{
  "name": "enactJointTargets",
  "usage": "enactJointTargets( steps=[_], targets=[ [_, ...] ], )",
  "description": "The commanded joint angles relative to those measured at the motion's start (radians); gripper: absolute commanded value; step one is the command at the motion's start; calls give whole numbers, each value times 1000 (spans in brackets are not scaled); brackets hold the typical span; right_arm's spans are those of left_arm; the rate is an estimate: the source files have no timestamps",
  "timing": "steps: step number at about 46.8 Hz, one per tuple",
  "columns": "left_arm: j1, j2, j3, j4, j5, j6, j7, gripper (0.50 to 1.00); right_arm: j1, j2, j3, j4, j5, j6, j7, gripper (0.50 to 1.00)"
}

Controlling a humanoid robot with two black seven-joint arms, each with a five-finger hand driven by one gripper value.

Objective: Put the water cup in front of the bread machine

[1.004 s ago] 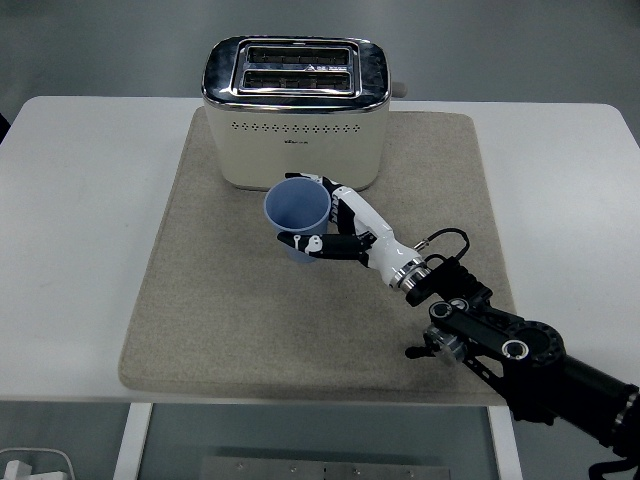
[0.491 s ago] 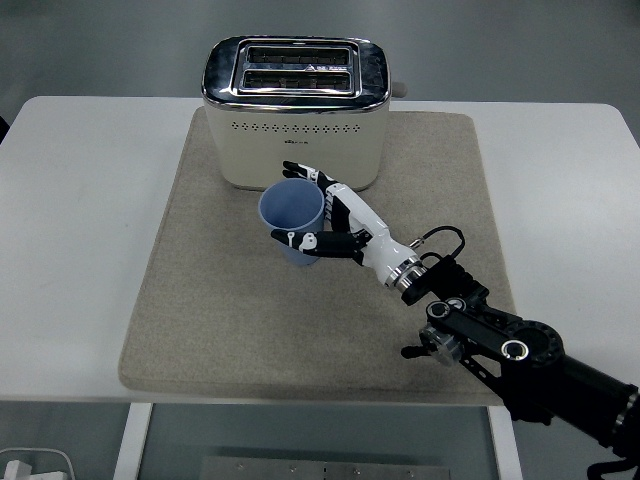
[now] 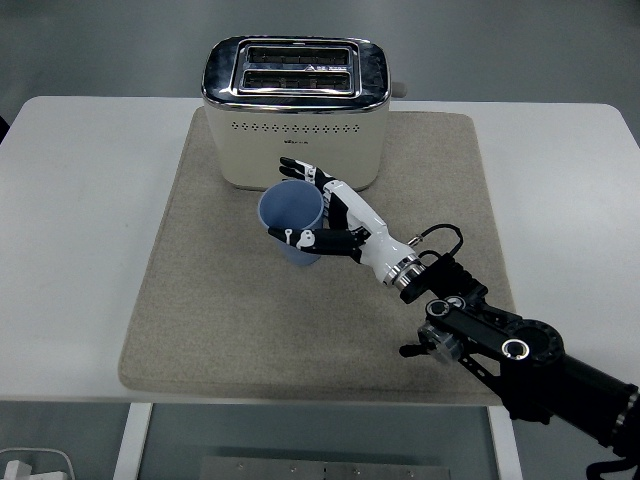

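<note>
A light blue water cup (image 3: 286,215) stands upright on the beige mat (image 3: 210,300), just in front of the cream toaster (image 3: 296,115). My right hand (image 3: 312,204) reaches in from the lower right and sits against the cup's right side. Its fingers (image 3: 303,168) are spread out behind the cup and the thumb (image 3: 300,238) lies in front of it, loosely around the cup without a tight grip. The left arm is out of view.
The mat covers the middle of the white table (image 3: 70,200). The toaster stands at the mat's far edge, with its lever (image 3: 400,88) on the right side. My right forearm (image 3: 500,345) crosses the mat's near right corner.
The cup has shifted slightly left and toward me and settled on the mat. My right hand's fingers have uncurled from the cup and spread out.
</note>
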Motion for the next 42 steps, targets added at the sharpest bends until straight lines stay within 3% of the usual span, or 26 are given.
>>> enactJointTargets(
  steps=[1, 42],
  targets=[
    [0, 0, 0, 0, 0, 0, 0, 1000, 0, 0, 0, 4, 0, 2, 0, 926],
    [0, 0, 0, -2, 2, 0, 0, 1000, 11, -46, 3, -9, 6, 9, -2, 926]
  ],
)
